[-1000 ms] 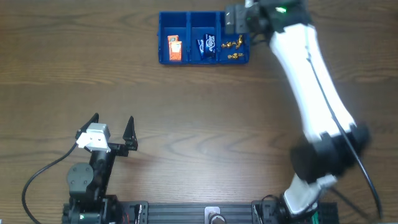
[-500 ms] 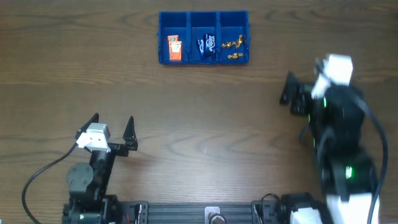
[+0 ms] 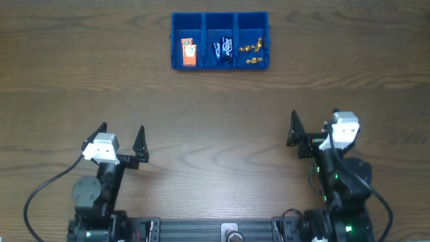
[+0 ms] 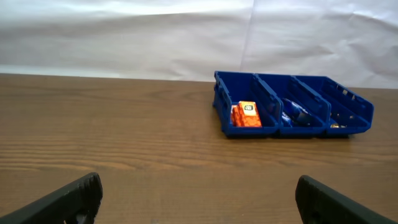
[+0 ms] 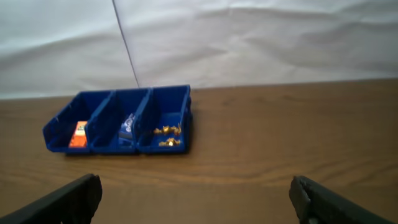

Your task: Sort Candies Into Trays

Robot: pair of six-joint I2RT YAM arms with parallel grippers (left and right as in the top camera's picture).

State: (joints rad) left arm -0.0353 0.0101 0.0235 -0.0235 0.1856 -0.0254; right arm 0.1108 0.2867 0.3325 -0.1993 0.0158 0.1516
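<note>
right tool far from blue three-bin tray

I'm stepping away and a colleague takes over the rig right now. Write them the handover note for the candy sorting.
Left claw: open, empty, near its base.
Right claw: open, empty, near its base.
Blue tray, far out in front of both arms. Seen from the top view, it holds the orange candy in the left compartment, the blue-wrapped candy in the middle and the gold candies in the right.
Done: every candy in view lies in the tray, one kind per compartment.
Left: apparently nothing to pick; just confirm the sort.
</note>
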